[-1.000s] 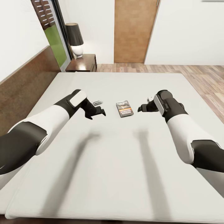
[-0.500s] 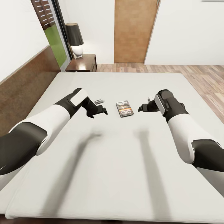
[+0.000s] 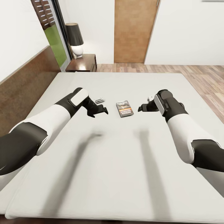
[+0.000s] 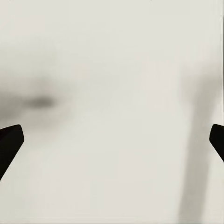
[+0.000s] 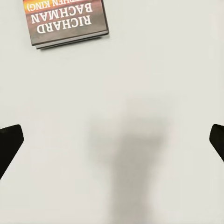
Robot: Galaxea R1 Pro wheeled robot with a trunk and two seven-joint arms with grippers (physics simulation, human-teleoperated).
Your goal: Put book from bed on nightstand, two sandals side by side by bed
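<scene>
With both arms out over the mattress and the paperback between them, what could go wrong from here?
1. The thin dark paperback with the orange band lies flat on the soft off-white mattress, so open fingertips may press into the bedding and slide over its edge rather than under it.
2. The left pincer and right pincer flank it closely; both closing in together could collide.

Dark book w/ orange band, white lettering, off-white bed, black lamp shade
</scene>
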